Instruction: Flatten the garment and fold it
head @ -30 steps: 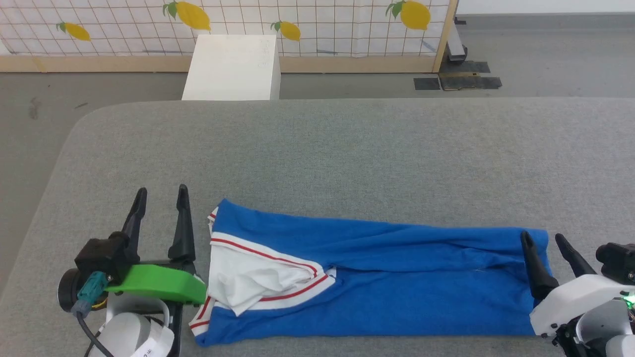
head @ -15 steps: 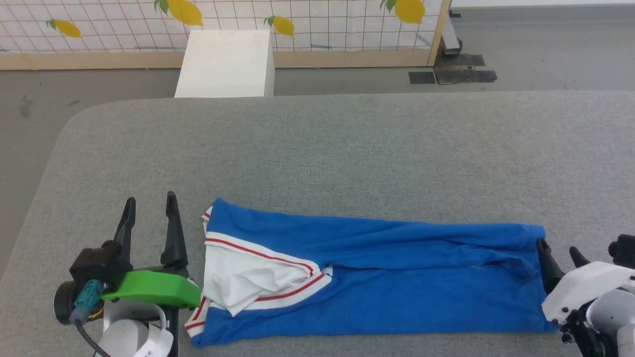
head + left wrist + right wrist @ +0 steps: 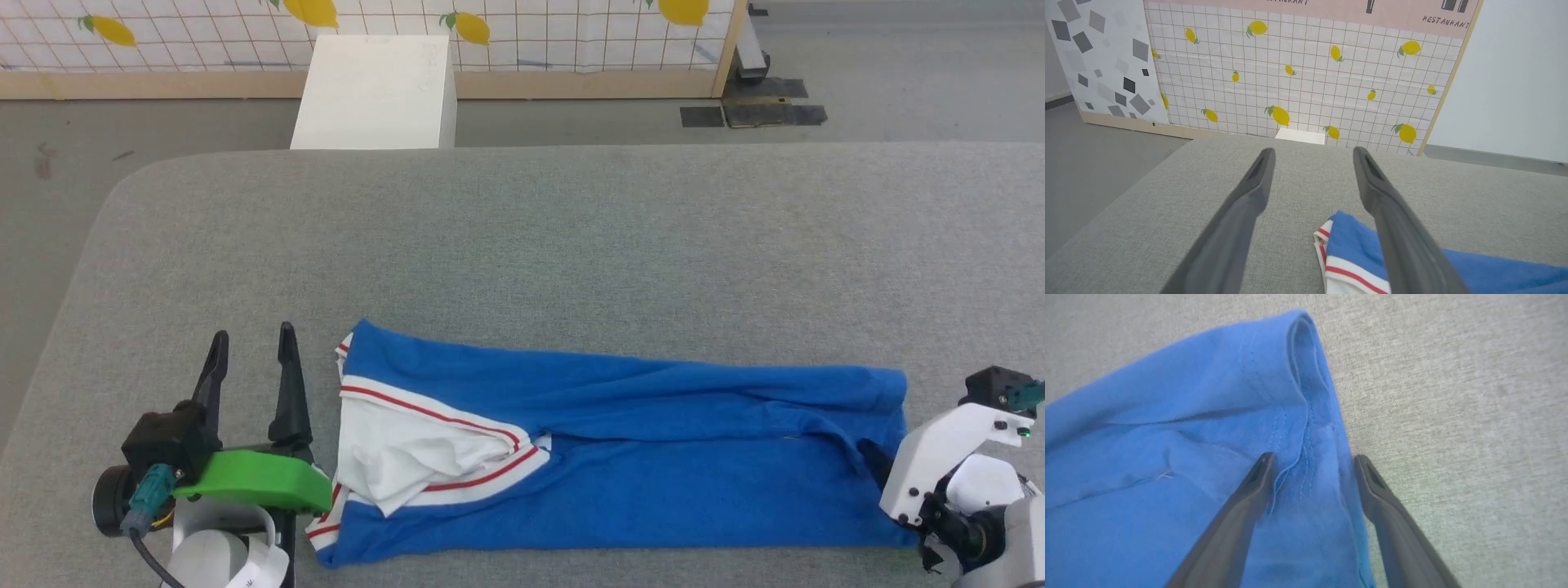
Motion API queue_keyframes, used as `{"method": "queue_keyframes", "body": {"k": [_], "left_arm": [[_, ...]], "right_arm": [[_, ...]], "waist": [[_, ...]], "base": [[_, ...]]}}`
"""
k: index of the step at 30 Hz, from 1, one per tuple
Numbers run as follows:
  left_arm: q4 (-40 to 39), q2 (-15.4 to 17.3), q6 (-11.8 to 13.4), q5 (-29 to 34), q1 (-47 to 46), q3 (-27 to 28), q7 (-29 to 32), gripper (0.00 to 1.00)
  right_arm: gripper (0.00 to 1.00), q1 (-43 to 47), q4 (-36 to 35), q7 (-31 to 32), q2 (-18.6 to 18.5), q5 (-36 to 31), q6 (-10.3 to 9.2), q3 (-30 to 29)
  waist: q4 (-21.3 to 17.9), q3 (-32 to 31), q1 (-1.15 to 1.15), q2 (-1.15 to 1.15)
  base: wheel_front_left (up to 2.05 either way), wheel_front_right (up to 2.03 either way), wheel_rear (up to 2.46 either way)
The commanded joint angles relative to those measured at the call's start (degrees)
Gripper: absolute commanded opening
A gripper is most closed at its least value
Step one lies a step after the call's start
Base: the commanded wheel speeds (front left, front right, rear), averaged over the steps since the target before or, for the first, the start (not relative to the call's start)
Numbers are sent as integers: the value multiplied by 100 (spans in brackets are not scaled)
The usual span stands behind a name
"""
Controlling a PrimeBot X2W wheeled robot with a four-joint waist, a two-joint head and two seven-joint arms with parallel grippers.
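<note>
- Garment (image 3: 653, 457): lies as a long blue strip along the near side of the table (image 3: 522, 245), with the collar end at left and the hem at right.
- Left gripper (image 3: 251, 339): fingers spread wide, empty, just left of the collar end.
- Right gripper (image 3: 1312, 459): fingers spread wide, straddling the hem edge, nothing clamped.

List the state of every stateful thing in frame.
Royal-blue jersey T-shirt with white sleeves: folded lengthwise into a band, wrinkled, lying on grey padded table.
Left dark two-finger gripper: open, empty, beside collar end.
Right dark two-finger gripper: open, straddling the hem edge.
</note>
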Motion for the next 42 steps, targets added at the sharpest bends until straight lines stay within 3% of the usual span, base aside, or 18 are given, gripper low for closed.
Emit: {"method": "queue_keyframes", "body": {"k": [1,8,10,11,12,13,22,27,34,42], "left_arm": [[24,-37,-44,91,-75,20,-26,100],[84,-73,-114,167,-138,29,-26,100],[95,-80,-128,179,-147,35,-26,100],[102,-83,-134,184,-151,36,-26,100],[110,-85,-139,190,-154,38,-26,100],[119,-87,-142,193,-156,43,-26,100],[182,-100,-171,205,-150,88,-26,100],[212,-103,-187,203,-162,59,-26,100],[225,-105,-207,214,-157,37,-26,100],[279,-105,-211,195,-87,24,-26,100]], "right_arm": [[100,-129,112,185,12,-69,-9,1],[100,-289,392,873,22,135,-9,126],[45,-281,363,1002,12,272,-9,295],[29,-261,311,991,-20,321,-9,333],[4,-240,261,969,-66,340,-9,412],[0,-217,210,920,-126,345,-9,467],[0,-41,25,91,-696,-50,-9,301],[0,-56,138,-520,-992,-875,-9,-426],[0,-223,436,-1119,-1069,-1779,-9,-1211],[0,-360,672,-1218,-1018,-1562,-9,-788]], "waist": [[10,26,0,29],[53,83,0,29],[67,89,0,29],[72,94,0,29],[76,99,0,29],[75,102,0,29],[48,84,0,29],[38,75,0,29],[24,76,0,29],[41,-73,0,29]], "base": [[0,0,0],[0,0,0],[0,0,0],[0,0,0],[0,0,0],[0,0,0],[0,0,0],[0,0,0],[0,0,0],[0,0,0]]}}
